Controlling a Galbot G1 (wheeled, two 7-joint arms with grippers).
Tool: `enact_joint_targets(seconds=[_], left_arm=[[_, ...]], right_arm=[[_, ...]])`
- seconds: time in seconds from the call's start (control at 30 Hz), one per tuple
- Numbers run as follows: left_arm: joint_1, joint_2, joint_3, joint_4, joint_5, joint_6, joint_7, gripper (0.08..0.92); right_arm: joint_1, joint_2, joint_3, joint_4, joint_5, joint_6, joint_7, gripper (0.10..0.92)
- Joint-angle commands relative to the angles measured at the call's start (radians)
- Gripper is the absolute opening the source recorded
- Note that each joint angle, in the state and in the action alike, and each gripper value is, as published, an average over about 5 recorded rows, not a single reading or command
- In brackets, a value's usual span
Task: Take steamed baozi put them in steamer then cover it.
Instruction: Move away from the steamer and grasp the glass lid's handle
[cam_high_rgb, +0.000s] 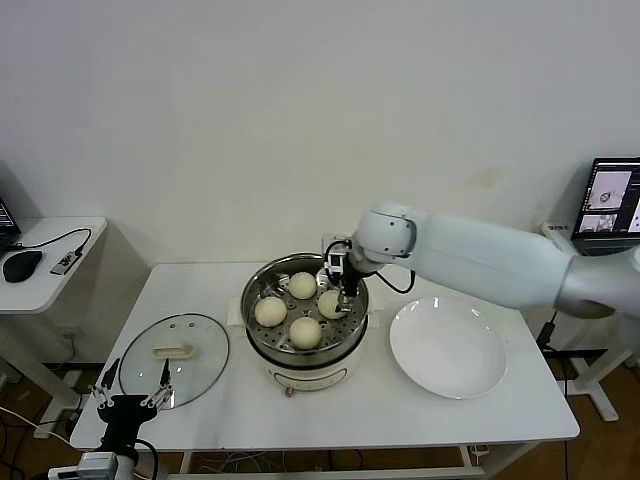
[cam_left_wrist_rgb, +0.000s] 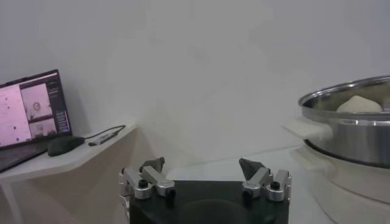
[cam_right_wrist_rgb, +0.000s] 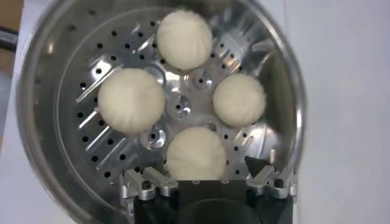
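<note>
Four cream-white baozi with pleated tops lie in a ring on the perforated tray of the round shiny steel steamer, apart from one another; the uncovered pot stands on its white base

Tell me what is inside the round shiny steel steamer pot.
The steel steamer pot holds four cream-white steamed buns on a perforated steel tray. The open right gripper hangs over the nearest bun and covers part of it. Whatever lies under the tray is hidden.
</note>
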Motion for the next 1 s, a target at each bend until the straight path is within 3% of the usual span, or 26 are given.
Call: enact_joint_targets(seconds=[0.03,0.23,0.43,0.77,1.0], left_arm=[[0.000,0.000,0.009,0.006,0.010,0.001,0.001,0.823],[-0.004,-0.005,0.018,0.022,0.021,-0.003,0.002,0.823],[-0.005,-0.021,0.038,0.032,0.044,-0.006,0.004,0.823],[-0.015,-0.045,0.070,0.062,0.117,-0.028,-0.008,0.823],[-0.018,0.021,0.051,0.127,0.433,-0.029,-0.042,0.823]], right_arm=[[-0.284,-0.317,0.269,0.309,0.092,0.214,0.459,0.823],[-0.803,-0.387,0.721,0.368,-0.033,0.501,0.657,0.823],[-1.242,-0.298,1.152,0.364,-0.219,0.731,0.675,0.823],[-1.740,0.085,1.778,0.370,-0.406,0.891,0.500,0.823],[-1.901,0.321,2.008,0.382,-0.434,0.944,0.531,0.823]])
